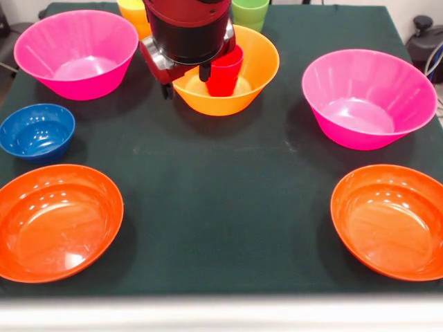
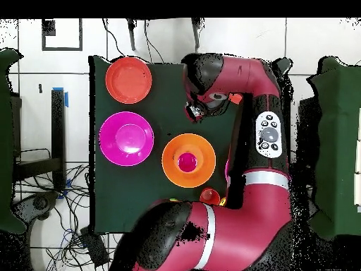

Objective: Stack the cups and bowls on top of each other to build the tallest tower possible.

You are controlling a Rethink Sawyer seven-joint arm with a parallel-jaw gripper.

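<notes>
Nearest the camera, two shallow red-orange bowls lie on the dark bench (image 1: 221, 214) — one at the left (image 1: 59, 221), one at the right (image 1: 390, 220). Going rightwards: small blue bowl (image 1: 37, 130), left pink bowl (image 1: 76, 52), then the large orange bowl (image 1: 256, 69) with a red cup (image 1: 225, 71) upright inside. The claw (image 1: 185, 77) hangs just beside that cup — it is wide open. Right pink bowl (image 1: 367, 97) follows.
</notes>
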